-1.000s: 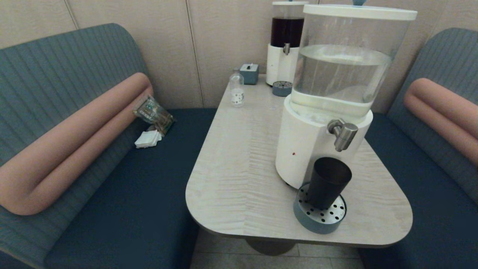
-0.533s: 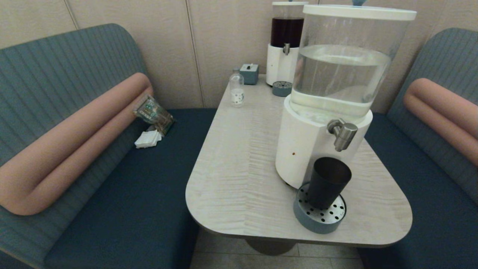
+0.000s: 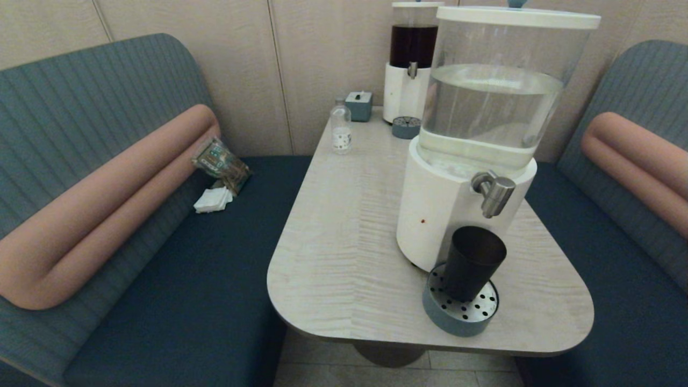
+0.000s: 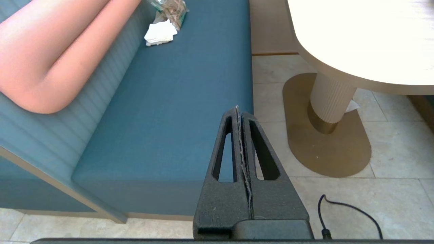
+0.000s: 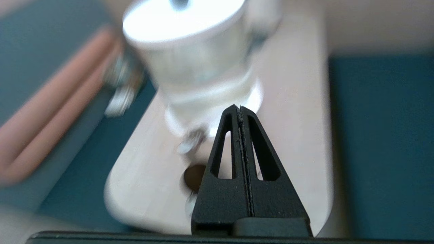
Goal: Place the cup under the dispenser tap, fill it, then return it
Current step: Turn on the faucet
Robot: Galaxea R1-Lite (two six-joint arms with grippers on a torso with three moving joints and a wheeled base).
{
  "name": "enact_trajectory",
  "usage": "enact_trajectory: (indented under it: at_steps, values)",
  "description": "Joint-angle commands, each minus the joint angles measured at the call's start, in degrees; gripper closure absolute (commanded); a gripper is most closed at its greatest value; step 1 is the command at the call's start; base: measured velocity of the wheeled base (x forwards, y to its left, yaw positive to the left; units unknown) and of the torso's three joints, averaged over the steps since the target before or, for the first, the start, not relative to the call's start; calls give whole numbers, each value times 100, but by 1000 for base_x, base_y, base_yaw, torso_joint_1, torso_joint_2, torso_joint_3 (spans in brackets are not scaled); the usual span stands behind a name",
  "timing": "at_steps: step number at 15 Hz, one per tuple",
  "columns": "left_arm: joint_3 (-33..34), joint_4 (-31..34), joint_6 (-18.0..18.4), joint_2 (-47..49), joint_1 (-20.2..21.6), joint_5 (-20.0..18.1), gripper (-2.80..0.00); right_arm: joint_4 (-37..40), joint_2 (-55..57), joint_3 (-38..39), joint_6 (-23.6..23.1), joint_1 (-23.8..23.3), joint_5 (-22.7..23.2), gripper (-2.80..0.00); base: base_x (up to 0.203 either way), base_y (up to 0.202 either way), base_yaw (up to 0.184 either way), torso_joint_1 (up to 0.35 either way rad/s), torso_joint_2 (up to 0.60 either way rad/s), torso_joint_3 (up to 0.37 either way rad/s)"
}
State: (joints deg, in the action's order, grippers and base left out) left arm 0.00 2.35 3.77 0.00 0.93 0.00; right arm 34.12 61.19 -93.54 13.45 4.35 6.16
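Note:
The dark tapered cup [image 3: 473, 263] stands upright on the round perforated drip tray [image 3: 460, 309], directly below the brushed-steel dispenser tap [image 3: 493, 192] of the large clear-tank dispenser [image 3: 484, 107]. Neither arm shows in the head view. My right gripper [image 5: 239, 107] is shut and empty, hanging above the table's near end and facing the dispenser; the cup [image 5: 194, 177] shows dark beside its fingers. My left gripper [image 4: 238, 109] is shut and empty, low over the left bench's front edge and the floor.
A small clear bottle [image 3: 341, 130], a blue box [image 3: 359, 105] and a dark-liquid dispenser [image 3: 410, 64] stand at the table's far end. Benches flank the table [image 3: 344, 242]; a packet [image 3: 220, 162] and white napkin [image 3: 213, 200] lie on the left one. A cable [image 4: 349, 211] lies on the floor.

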Motion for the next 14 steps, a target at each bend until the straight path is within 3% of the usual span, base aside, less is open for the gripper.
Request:
enact_trajectory:
  at_steps: [1, 3, 7, 14]
  values:
    - [0, 2, 1, 18, 4, 0, 0, 1494, 1335, -1136, 61, 106, 182, 0, 0, 0, 0, 0, 0, 0]
    - [0, 2, 1, 18, 4, 0, 0, 2391, 1893, -1606, 125, 136, 595, 0, 0, 0, 0, 0, 0, 0]
    - [0, 2, 1, 18, -5, 0, 0, 2536, 2196, -839, 62, 34, 1279, 0, 0, 0, 0, 0, 0, 0]
    - [0, 2, 1, 18, 4, 0, 0, 2134, 2424, -688, -1137, 166, 1599, 0, 0, 0, 0, 0, 0, 0]
